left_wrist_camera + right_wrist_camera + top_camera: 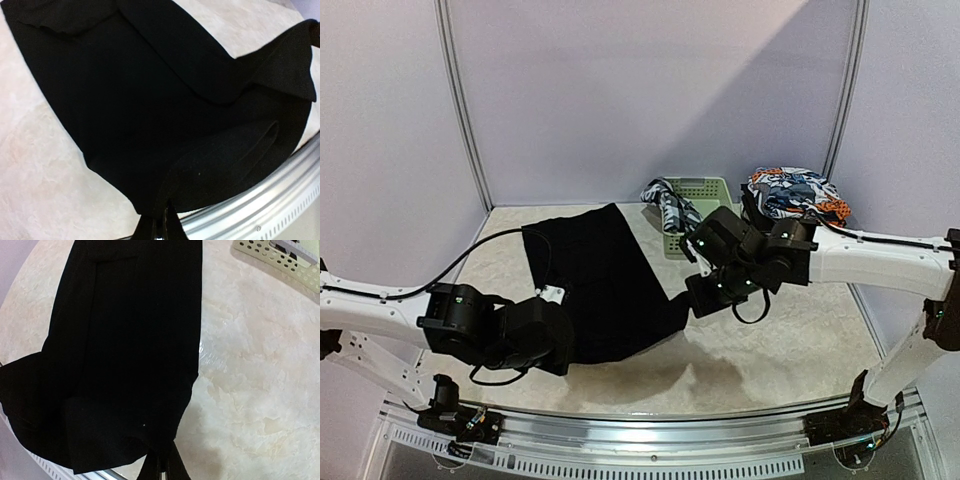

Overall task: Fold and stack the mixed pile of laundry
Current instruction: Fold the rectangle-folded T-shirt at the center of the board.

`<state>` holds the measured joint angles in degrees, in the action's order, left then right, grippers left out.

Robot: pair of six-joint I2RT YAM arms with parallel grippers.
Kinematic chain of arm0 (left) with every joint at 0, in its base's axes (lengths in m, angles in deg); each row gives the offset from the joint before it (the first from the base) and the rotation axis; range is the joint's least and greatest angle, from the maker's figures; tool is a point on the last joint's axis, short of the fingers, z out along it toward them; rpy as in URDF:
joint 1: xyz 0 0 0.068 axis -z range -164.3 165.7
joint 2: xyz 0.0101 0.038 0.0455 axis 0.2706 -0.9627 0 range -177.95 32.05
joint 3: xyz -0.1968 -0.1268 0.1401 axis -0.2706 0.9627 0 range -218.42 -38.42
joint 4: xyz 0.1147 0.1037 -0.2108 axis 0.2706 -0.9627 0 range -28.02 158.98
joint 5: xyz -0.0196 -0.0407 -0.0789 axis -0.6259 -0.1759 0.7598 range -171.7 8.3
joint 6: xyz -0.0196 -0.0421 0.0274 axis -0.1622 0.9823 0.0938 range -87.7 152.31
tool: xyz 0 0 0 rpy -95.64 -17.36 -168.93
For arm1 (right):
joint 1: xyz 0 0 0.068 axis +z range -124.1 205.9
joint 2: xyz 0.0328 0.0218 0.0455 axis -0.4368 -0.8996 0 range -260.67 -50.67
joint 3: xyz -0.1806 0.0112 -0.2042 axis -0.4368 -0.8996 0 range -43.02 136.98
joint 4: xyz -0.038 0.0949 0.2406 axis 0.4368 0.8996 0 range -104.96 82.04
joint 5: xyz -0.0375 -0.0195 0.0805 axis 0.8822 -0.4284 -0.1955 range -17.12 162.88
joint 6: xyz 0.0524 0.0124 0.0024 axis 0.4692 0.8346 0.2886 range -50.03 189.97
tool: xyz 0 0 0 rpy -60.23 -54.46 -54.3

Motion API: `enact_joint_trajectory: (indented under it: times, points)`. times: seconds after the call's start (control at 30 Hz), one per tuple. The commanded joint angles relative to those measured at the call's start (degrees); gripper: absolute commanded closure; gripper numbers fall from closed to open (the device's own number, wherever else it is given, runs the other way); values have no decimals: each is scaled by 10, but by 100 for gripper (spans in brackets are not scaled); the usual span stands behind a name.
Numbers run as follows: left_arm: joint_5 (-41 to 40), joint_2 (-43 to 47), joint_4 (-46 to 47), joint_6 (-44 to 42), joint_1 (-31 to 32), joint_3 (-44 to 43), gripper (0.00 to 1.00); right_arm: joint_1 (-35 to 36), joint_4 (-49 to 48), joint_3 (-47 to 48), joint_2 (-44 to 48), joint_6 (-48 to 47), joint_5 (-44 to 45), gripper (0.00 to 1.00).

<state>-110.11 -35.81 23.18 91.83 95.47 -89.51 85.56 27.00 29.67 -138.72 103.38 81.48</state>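
Left gripper [565,352], right gripper [698,305]: jaws clamped on near corners of black cloth [605,275], likely stretching edge for folding on tabletop [780,350].

surface: pale marbled table [790,350] | centre-left: black cloth [605,280] spread out | far edge: pale green basket [705,190] | far right: printed garments [795,192] heaped beside basket

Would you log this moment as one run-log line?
black cloth: spread out | left gripper: shut on black cloth | right gripper: shut on black cloth | printed garment: crumpled at back
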Motion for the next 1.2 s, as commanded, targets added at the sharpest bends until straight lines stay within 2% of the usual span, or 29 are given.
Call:
enact_joint_trajectory:
  times: [0.0,0.27,0.6,0.9,1.17]
  points:
    - [-52,13,-10,-13,-37,10,100,-23,7,67,-50,-34,8,100]
    - [-72,28,0,-43,-112,33,100,-63,30,192,-165,-69,-8,100]
    - [-47,12,97,-142,-232,62,100,-104,73,362,-297,-104,-14,100]
    - [-27,-61,167,-191,-304,63,100,-124,53,431,-371,-126,-23,100]
    - [-22,-108,200,-206,-340,65,100,-139,26,477,-427,-143,-38,100]
